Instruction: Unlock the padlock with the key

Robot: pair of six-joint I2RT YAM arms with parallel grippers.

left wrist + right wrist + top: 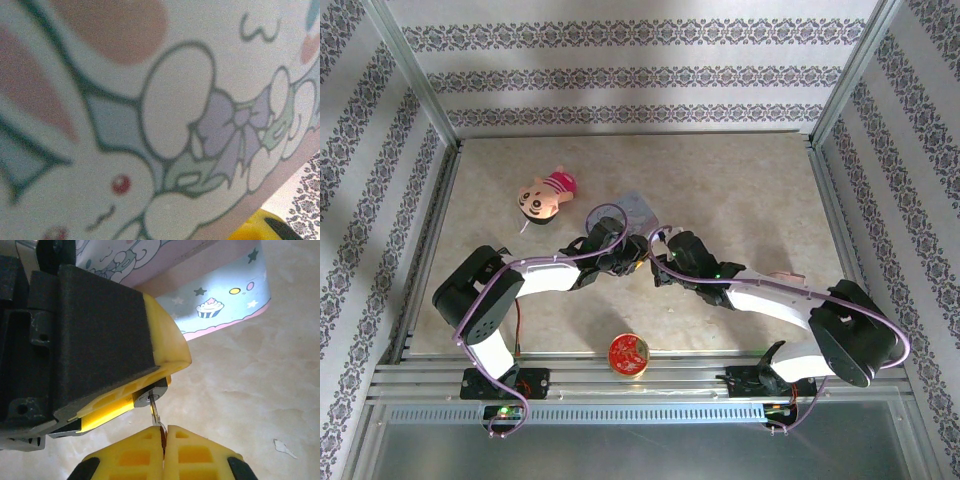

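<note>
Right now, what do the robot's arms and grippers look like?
Both the left arm and right arm have white links, chunky black joint housings and looping lavender cables. The left gripper and right gripper are yellow-tipped on black bodies. A thin red wire runs by the left base.

One padlock point(148, 399), one key point(155, 415), one tin point(225, 295) (cartoon-printed), one red disc point(629, 354), one doll point(546, 193)

Saw a cartoon doll with a pink striped top lying on the beige tabletop point(740, 190), toward the far left. Found a pale blue tin point(638, 210) near the middle, printed with a white rabbit, stars and a cupcake. Noted a round red disc point(629, 354) at the near edge, well apart from both.
</note>
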